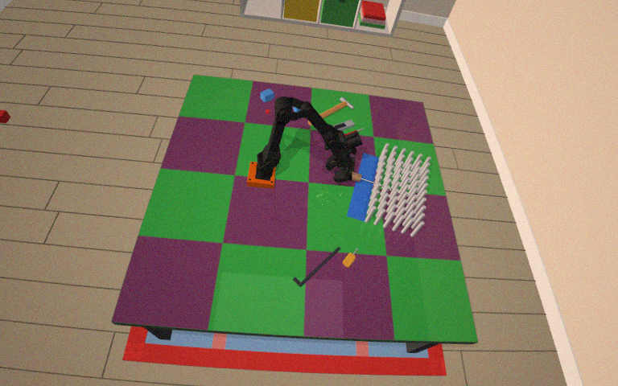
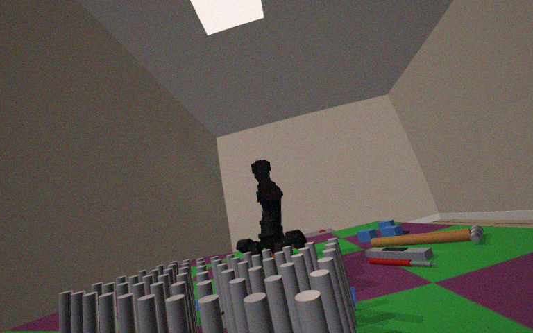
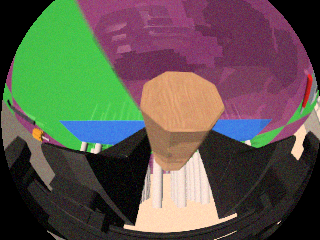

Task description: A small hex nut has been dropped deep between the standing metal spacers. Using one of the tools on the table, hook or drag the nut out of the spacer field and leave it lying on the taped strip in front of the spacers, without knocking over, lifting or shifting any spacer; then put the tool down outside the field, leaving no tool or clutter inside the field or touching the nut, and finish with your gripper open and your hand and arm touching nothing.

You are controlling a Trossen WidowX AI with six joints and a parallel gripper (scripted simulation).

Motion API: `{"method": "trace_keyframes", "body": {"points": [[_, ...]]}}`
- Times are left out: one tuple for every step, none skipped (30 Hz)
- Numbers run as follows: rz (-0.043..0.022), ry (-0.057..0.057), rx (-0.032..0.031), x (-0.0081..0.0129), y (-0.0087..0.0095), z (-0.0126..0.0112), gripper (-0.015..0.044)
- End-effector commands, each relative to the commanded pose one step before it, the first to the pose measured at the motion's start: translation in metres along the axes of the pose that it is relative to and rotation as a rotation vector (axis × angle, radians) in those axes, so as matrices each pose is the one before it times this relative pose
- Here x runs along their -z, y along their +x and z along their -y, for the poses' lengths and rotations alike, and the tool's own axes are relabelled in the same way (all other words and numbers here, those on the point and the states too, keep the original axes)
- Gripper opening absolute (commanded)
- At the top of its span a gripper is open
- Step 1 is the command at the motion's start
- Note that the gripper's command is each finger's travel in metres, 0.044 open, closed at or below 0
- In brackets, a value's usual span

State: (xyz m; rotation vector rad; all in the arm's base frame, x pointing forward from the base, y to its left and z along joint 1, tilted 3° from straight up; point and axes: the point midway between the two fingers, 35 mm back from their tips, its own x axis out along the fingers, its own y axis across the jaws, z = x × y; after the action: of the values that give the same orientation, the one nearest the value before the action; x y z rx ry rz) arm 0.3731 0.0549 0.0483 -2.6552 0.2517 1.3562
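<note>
My gripper [image 1: 349, 174] [image 3: 174, 131] is shut on the tan wooden handle [image 1: 356, 177] [image 3: 180, 114] of a thin wire pick. It is low over the table at the near edge of the blue taped strip [image 1: 361, 195] [image 3: 100, 131]. The pick's thin rod [image 1: 368, 181] reaches across the strip to the front rows of the grey standing spacers [image 1: 398, 190] [image 2: 261, 295]. The spacers all stand upright. In the exterior view the gripper [image 2: 267, 246] sits just behind the spacer field. The hex nut is hidden among the spacers in every view.
A black L-shaped hook [image 1: 316, 269] and a small orange-handled tool [image 1: 349, 258] lie at the table's front. A hammer [image 1: 334, 109] [image 2: 426, 237], a grey block [image 1: 344, 125] [image 2: 397, 252], a red screwdriver [image 2: 393, 261] and a blue cube [image 1: 266, 95] lie behind the arm.
</note>
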Motion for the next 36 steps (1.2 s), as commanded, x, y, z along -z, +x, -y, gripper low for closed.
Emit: {"method": "trace_keyframes", "body": {"points": [[-0.01172,-0.0026,0.00781,0.00693,0.00004,0.00179,0.0000],[-0.00007,0.0000,0.00000,0.00060,0.00040,-0.00005,0.0000],[-0.00007,0.0000,0.00000,0.00059,0.00040,-0.00005,0.0000],[-0.00008,0.0000,0.00000,0.00059,0.00040,-0.00005,0.0000],[-0.00008,0.0000,0.00000,0.00059,0.00040,-0.00005,0.0000],[-0.00008,0.0000,0.00000,0.00059,0.00040,-0.00006,0.0000],[-0.00008,0.0000,-0.00001,0.00059,0.00040,-0.00006,0.0000],[-0.00008,0.0000,-0.00001,0.00059,0.00040,-0.00006,0.0000],[-0.00008,0.0000,-0.00001,0.00059,0.00040,-0.00006,0.0000],[-0.00008,0.0000,-0.00001,0.00059,0.00040,-0.00006,0.0000],[-0.00008,0.0000,-0.00001,0.00059,0.00041,-0.00007,0.0000],[-0.00008,0.0000,-0.00001,0.00059,0.00041,-0.00007,0.0000],[-0.00008,0.0000,-0.00001,0.00059,0.00041,-0.00007,0.0000],[-0.00009,0.0000,-0.00001,0.00059,0.00041,-0.00007,0.0000],[-0.00009,0.0000,-0.00001,0.00059,0.00041,-0.00007,0.0000],[-0.00009,0.0000,-0.00001,0.00058,0.00041,-0.00007,0.0000],[-0.00009,0.0000,-0.00001,0.00058,0.00041,-0.00008,0.0000],[-0.00009,0.0000,-0.00001,0.00058,0.00041,-0.00008,0.0000],[-0.00009,0.0000,-0.00001,0.00058,0.00042,-0.00008,0.0000],[-0.00009,0.0000,-0.00001,0.00058,0.00042,-0.00008,0.0000],[-0.00009,0.0000,-0.00001,0.00058,0.00042,-0.00008,0.0000],[-0.00009,0.0000,-0.00001,0.00058,0.00042,-0.00008,0.0000],[-0.00010,0.0000,-0.00001,0.00057,0.00043,-0.00009,0.0000],[-0.00010,0.0000,-0.00001,0.00057,0.00043,-0.00009,0.0000],[-0.00010,0.0000,-0.00001,0.00057,0.00043,-0.00009,0.0000],[-0.00010,0.0000,-0.00001,0.00057,0.00043,-0.00009,0.0000],[-0.00011,0.0000,-0.00001,0.00057,0.00044,-0.00009,0.0000],[-0.00011,0.0000,-0.00001,0.00057,0.00044,-0.00010,0.0000],[-0.00009,0.0000,-0.00001,0.00046,0.00035,-0.00008,0.0000],[-0.00005,0.0000,-0.00001,0.00028,0.00021,-0.00005,0.0000],[-0.00002,0.0000,0.00000,0.00009,0.00007,-0.00002,0.0000],[-0.00016,-0.0001,0.00014,0.00003,-0.00003,0.00006,0.0000],[-0.00016,-0.0001,0.00014,0.00003,-0.00003,0.00006,0.0000],[0.00000,0.0000,0.00000,-0.00008,0.00013,0.00000,0.0000],[0.00001,0.0000,0.00000,-0.00016,0.00026,0.00000,0.0000],[0.00001,0.0000,0.00000,-0.00025,0.00038,0.00000,0.0000]]}}
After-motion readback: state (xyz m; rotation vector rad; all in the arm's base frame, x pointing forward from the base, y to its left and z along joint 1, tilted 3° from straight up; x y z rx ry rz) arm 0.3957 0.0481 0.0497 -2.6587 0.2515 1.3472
